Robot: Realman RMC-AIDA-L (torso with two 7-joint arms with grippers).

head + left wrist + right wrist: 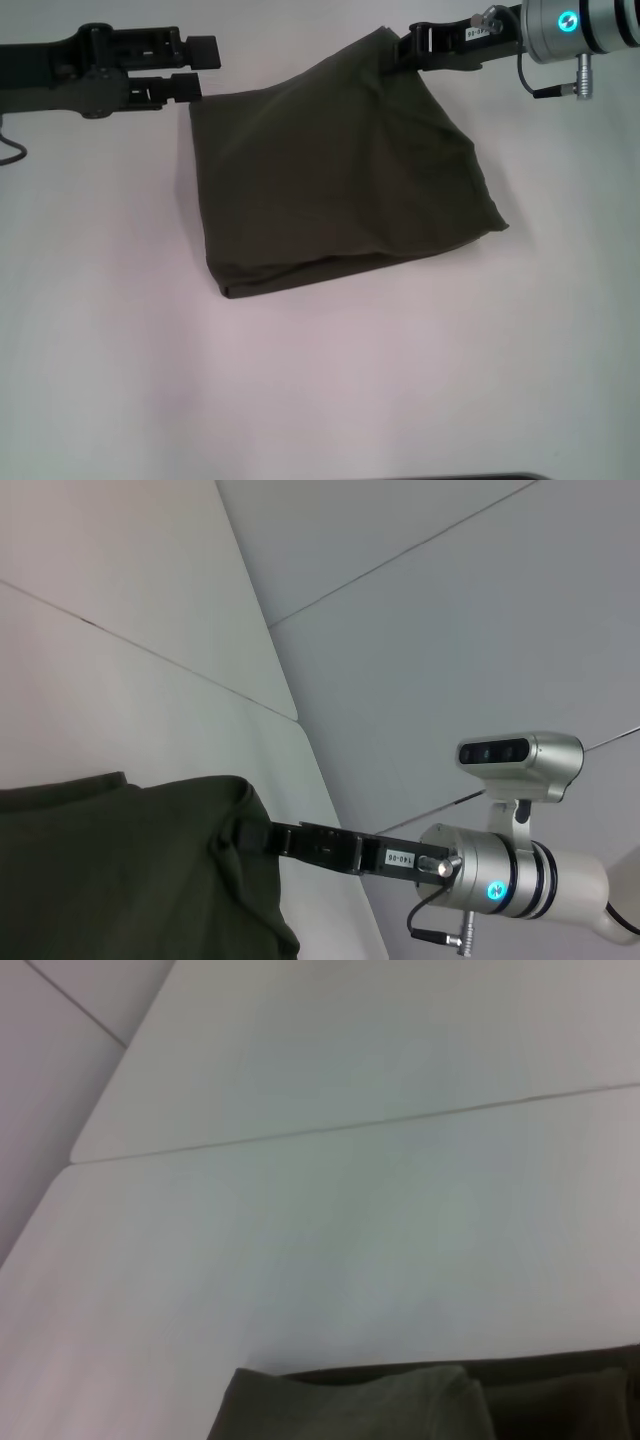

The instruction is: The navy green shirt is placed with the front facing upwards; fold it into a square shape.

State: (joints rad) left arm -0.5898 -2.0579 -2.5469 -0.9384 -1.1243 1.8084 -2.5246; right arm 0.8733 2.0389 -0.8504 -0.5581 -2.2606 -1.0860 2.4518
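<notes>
The navy green shirt lies in the middle of the white counter, already doubled over into a rough 4-sided packet, with no lettering or label showing. Its near edge sits flat with a second layer peeking out beneath, while its far right corner rises off the surface.

That corner is up because the right gripper has it pinched: in the left wrist view the dark fingers run straight into a bunched lip of cloth, so the jaws appear clenched on the shirt's far right corner. Holding it there keeps the top layer taut, probably to square the edge or carry it over for another fold.

The left gripper hovers at the shirt's far left corner, well above the fabric, its 2 fingers spread apart with nothing between them. The lower finger is clear of the cloth. It waits still up there, not taking the matching corner.

Around the shirt there is only bare counter, with a seam running across it beyond the shirt. Nothing else blocks either arm.
</notes>
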